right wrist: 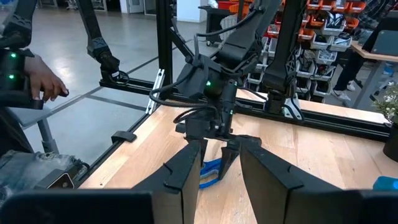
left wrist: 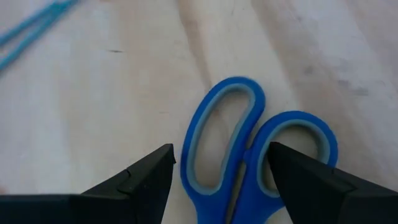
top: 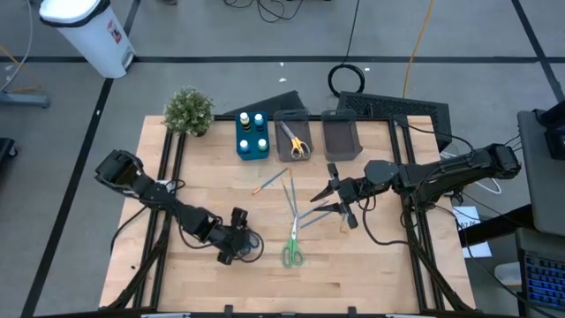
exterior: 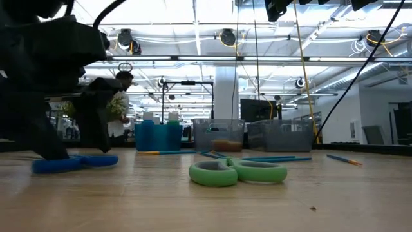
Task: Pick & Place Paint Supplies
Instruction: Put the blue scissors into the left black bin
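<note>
Blue-handled scissors (left wrist: 249,140) lie flat on the wooden table near its front left. My left gripper (left wrist: 219,149) is open and slants down over their handle loops, one finger left of the loops and the other over the right loop; the low view shows it (exterior: 74,151) just above them (exterior: 74,163). Green-handled scissors (top: 292,252) lie flat to the right of them. Thin brushes (top: 291,196) lie mid-table. My right gripper (top: 320,196) hangs level above the brushes, open by a narrow gap, with nothing between its fingers (right wrist: 186,168). My left gripper comes slanting down from the table's left, one finger left of the blue scissors' handle loops (left wrist: 214,134) and the other over the right loop. Whether the fingers touch the loops, I cannot tell. The scissors lie flat on the table.
At the back stand a blue bin (top: 252,146) with small bottles, a grey bin (top: 293,124) with yellow scissors inside, a second grey bin (top: 340,137), and a potted plant (top: 188,110) at the back left. Bare wood lies along the front edge.
</note>
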Action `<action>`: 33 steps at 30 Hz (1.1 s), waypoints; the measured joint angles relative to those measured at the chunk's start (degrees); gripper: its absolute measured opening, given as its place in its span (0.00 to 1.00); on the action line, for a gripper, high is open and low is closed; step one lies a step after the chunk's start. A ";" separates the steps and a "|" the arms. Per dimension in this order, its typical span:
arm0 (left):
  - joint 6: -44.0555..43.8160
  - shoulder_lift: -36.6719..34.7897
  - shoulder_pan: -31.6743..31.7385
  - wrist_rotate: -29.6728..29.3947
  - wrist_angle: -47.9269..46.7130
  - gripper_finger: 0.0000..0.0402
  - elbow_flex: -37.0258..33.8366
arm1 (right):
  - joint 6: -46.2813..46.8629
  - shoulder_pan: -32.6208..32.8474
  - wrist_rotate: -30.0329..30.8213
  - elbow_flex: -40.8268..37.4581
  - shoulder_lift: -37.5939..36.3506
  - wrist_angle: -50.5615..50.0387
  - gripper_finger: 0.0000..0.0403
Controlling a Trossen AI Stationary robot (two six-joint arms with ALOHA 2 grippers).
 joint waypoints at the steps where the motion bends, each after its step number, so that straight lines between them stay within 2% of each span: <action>1: 0.27 0.01 -0.01 -2.85 0.76 0.67 -0.38 | -0.02 0.00 -0.01 0.00 0.00 0.00 0.26; 4: -0.04 0.13 0.61 -11.55 3.50 0.67 -1.78 | -0.06 0.00 -0.01 0.00 0.00 0.02 0.26; 6: -1.76 0.13 1.22 -13.56 4.55 0.67 -1.92 | -0.11 0.00 -0.01 0.00 0.02 0.00 0.26; 20: -11.20 0.10 2.45 -5.34 1.97 0.67 -1.88 | 0.03 0.00 -0.01 -1.26 0.04 2.30 0.26; 25: -9.14 0.04 2.45 -4.80 0.40 0.67 -1.83 | 0.04 0.00 0.01 -3.32 0.04 7.72 0.26; 33: -2.23 0.04 2.43 -5.70 0.78 0.67 -1.83 | 0.05 0.00 -0.01 -3.69 0.04 8.57 0.26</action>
